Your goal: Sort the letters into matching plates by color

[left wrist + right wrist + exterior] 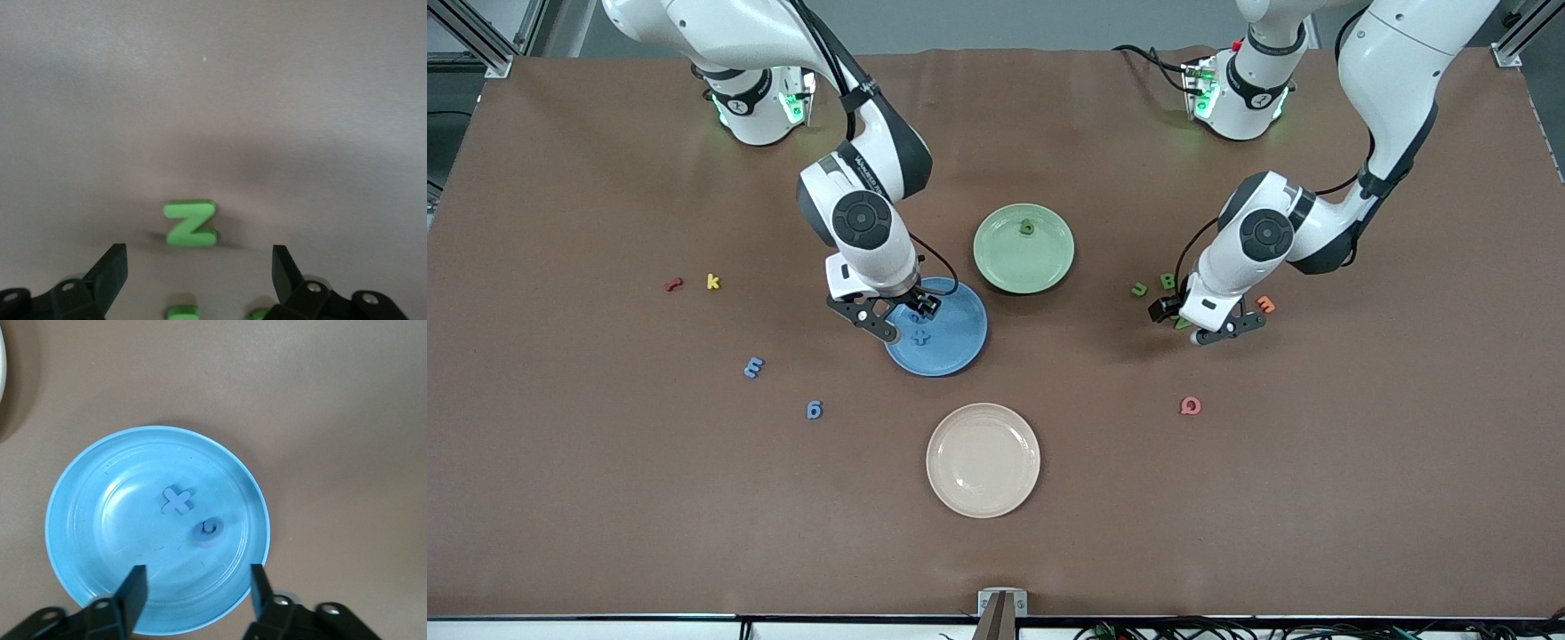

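Hovering over the blue plate, the right gripper has its fingers apart and holds nothing; two blue letters, an x and a curled piece, lie in the plate under it. The left gripper hangs wide over a green z on the table, toward the left arm's end, also empty.

Risks, as I judge them: the z is thin and flat, so the fingers may close above it or push it along the cloth. Two more green pieces lie near, and an orange letter sits just beside the gripper, so a wide descent could knock or catch one. The right gripper, if it drops, could tip the plate or scatter its letters.

Count: three plates, the blue one, a green plate and a beige plate. Blue letters four: two in the blue plate, an E and a 6 on the table. Green letters four: one in the green plate, three on the table. Others: a red, a yellow k, the orange, a pink O.
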Controlling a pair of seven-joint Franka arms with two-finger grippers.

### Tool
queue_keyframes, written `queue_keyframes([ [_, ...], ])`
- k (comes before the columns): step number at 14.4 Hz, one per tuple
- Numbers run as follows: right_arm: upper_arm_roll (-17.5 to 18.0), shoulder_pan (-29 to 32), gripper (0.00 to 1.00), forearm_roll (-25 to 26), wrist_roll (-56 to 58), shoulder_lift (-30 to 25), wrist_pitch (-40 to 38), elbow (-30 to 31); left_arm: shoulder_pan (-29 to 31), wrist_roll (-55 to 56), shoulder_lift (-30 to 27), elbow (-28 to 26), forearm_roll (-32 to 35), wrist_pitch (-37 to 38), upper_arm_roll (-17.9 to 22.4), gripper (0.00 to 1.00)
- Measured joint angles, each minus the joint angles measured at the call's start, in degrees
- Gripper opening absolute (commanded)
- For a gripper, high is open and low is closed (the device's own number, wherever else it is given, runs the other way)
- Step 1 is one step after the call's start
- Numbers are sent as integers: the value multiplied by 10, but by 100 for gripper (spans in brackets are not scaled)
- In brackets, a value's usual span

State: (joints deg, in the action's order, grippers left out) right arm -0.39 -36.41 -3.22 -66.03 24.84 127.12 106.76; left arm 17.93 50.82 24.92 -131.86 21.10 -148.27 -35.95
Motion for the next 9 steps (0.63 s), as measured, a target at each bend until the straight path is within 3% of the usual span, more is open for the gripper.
queue_keyframes([
  [4,-3,-2,100,3,-2,12,4,-8,11,0,22,-1,18,-30,0,94],
  [9,-13,15,100,43,12,16,5,-21,11,2,31,-1,36,-34,0,88],
])
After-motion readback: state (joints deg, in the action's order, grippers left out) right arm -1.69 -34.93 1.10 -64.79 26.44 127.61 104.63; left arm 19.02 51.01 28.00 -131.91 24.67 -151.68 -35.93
